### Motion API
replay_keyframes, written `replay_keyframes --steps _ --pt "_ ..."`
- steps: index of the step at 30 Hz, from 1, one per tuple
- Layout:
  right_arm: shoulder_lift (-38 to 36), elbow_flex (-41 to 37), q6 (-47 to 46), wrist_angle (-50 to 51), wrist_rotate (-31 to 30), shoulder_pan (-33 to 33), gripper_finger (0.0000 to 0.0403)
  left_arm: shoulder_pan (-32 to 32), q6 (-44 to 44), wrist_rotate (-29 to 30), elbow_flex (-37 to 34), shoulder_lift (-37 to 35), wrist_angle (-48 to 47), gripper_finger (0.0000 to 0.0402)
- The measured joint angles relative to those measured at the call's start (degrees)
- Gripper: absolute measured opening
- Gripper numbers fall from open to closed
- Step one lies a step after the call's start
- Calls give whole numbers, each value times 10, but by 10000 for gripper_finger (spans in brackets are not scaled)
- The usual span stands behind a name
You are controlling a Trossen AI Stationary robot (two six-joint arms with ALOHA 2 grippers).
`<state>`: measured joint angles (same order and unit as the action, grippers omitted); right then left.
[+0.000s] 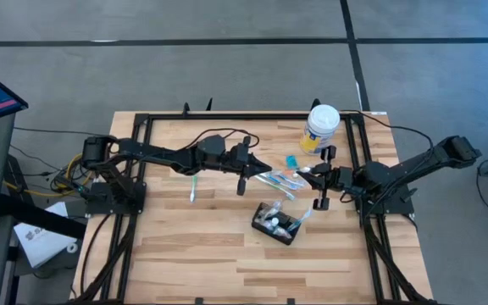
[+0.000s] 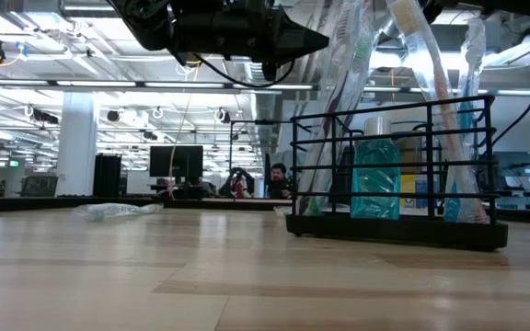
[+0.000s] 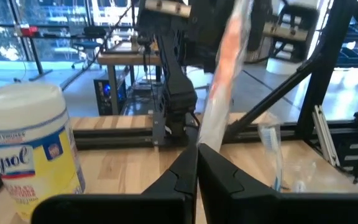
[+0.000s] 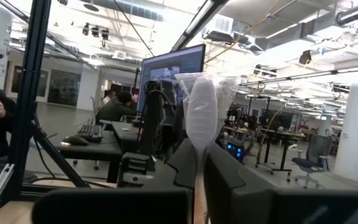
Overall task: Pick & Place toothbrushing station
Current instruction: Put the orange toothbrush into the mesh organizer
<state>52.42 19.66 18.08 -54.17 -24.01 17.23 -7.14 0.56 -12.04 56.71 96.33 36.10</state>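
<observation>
The toothbrushing station [image 1: 276,223], a small black wire rack, stands on the table near its middle and fills the right of the low view [image 2: 394,225]. My left gripper [image 1: 257,172] is beyond it, shut on a clear-wrapped toothbrush with orange on it [image 3: 225,81]. My right gripper [image 1: 307,176] faces it from the right, shut on a wrapped white toothbrush [image 4: 202,112]. Several wrapped brushes [image 1: 278,180] lie or hang between the two grippers. Which of them touch the table cannot be told. My left gripper pinches the wrapped orange toothbrush between its two fingers at the wrapper's lower part [image 3: 205,142]. The brush rises slanting away from the fingertips [image 3: 185,171]. My right gripper pinches the wrapped white toothbrush just below its wide head end [image 4: 199,152]. The head stands up past the fingertips [image 4: 219,171].
A white-lidded, yellow-labelled wipes tub [image 1: 322,127] stands at the far right, also in the left wrist view [image 3: 33,149]. A small teal bottle [image 1: 291,160] stands near it. A loose toothbrush [image 1: 192,188] lies left of centre. Black frame rails [image 1: 142,161] run along both sides.
</observation>
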Motion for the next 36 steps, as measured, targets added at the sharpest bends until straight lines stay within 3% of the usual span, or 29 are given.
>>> replay_keyframes --steps 14,26,36 --pt "-35 0 -4 15 -22 55 1 0 0 -3 -43 -82 -20 37" --pt "-70 118 -108 319 -41 93 1 0 0 -3 -119 -139 -17 26" --pt "-36 194 -149 442 -44 134 1 1 -11 -2 -134 -139 -16 22"
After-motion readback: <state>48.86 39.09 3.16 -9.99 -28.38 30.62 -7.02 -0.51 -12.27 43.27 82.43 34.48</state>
